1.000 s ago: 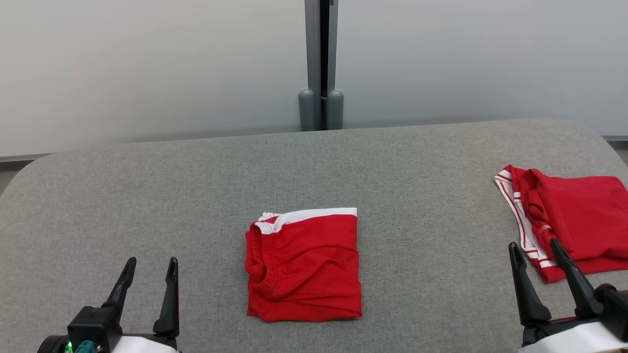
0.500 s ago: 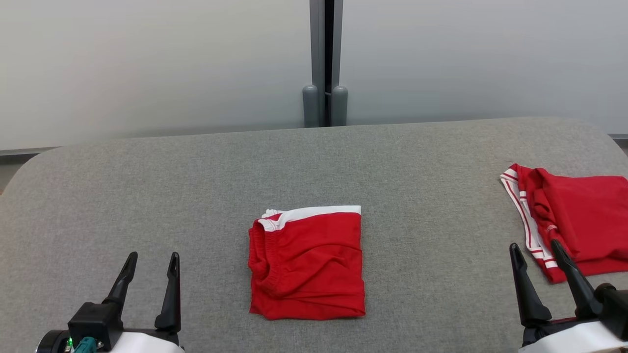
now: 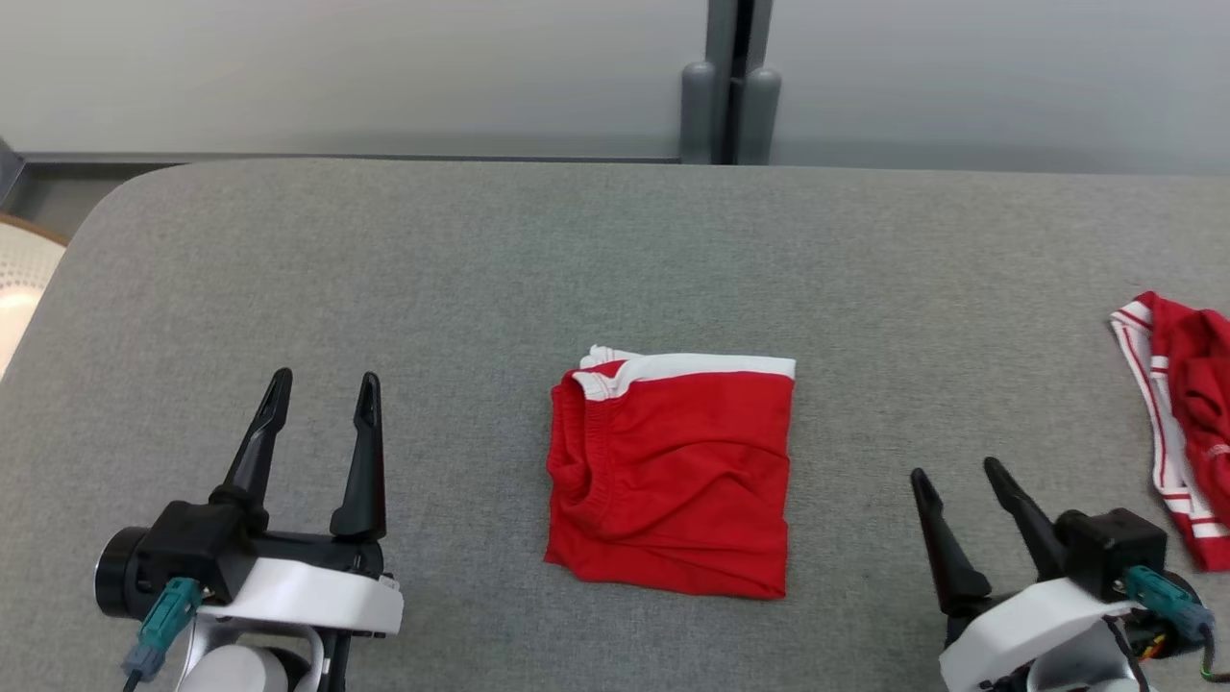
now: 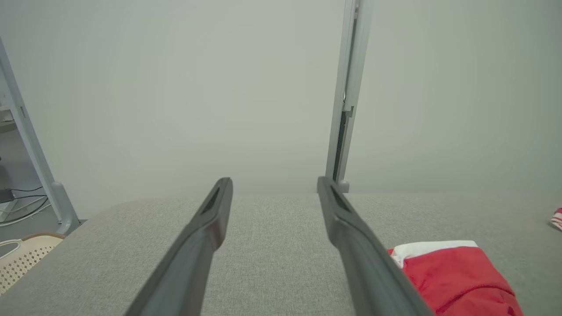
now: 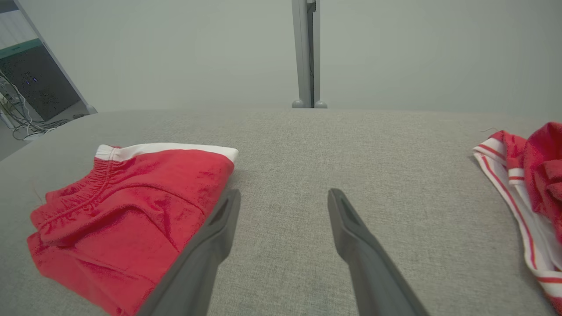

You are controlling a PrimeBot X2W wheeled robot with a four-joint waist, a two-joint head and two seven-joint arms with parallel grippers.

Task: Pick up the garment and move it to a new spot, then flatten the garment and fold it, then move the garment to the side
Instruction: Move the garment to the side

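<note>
- At the lower left of the head view, the left gripper (image 3: 325, 378) is shown with its jaws spread wide and nothing held. At the lower right, the right gripper (image 3: 953, 469) is likewise spread and empty.
- Between them, well apart from both, the folded red garment (image 3: 673, 481) with a white band is laid flat on the grey counter (image 3: 480, 269).
- A second red-and-white garment (image 3: 1177, 404) is seen at the right border.
- Since a second ago the whole view has been shifted. The camera has been turned left and tilted down, and both garments are judged unmoved.
- The fold is judged done, with the move aside not yet made.
- No brand, label or writing can be read.
</note>
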